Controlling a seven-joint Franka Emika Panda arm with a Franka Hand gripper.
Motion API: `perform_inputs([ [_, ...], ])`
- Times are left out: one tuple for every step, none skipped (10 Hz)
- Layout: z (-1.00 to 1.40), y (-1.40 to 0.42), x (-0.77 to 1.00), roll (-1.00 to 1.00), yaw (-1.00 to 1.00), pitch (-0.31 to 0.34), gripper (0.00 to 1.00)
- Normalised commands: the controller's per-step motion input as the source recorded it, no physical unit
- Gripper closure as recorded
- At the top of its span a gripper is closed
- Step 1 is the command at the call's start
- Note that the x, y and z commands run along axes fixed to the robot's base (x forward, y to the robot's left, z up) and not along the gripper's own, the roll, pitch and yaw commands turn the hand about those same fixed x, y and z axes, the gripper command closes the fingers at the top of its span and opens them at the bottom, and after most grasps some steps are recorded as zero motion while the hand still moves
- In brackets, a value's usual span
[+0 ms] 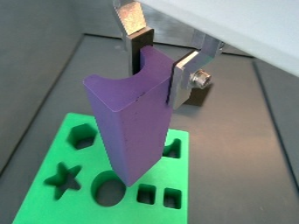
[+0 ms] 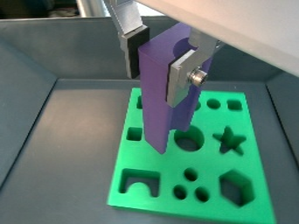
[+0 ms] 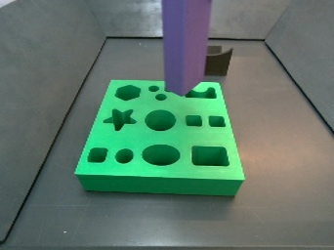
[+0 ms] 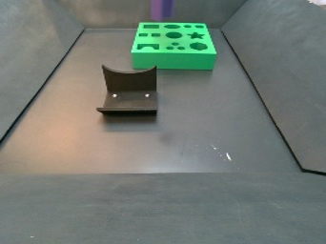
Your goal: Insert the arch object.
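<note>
Purple arch object (image 1: 131,118) upright, lower end over the green board (image 2: 152,188), contact unclear. Claw (image 2: 160,63) clamped on its upper part in both wrist views. Fixture (image 4: 128,91) on table (image 4: 178,143), well apart from board

The desk (image 4: 166,167) is a flat, dark grey sheet with a dull sheen, and soft light falls on it from above, leaving pale patches on its middle. A few small bright specks (image 4: 218,149) mark it near its front edge. Dark grey walls close it in: a left wall (image 4: 32,57) and a right wall (image 4: 291,86) lean outward from thin seams, and a back wall (image 3: 131,20) rises behind. The black fixture (image 4: 128,91) stands on the open desk, well away from every wall. The gripper (image 2: 158,70) hangs over the far end, near the back wall.
</note>
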Motion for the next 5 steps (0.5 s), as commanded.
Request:
perform_inputs([
  [-0.15,0.10,0.33,0.12,-0.81,-0.027,1.00],
  [-0.15,0.10,0.32,0.12,-0.82,-0.027,1.00],
  [-0.15,0.08,0.23,0.10,-0.88,-0.031,1.00],
  [-0.14,0.06,0.19,0.09,-0.91,-0.034,1.00],
  [-0.15,0.06,0.19,0.09,-0.91,-0.031,1.00],
])
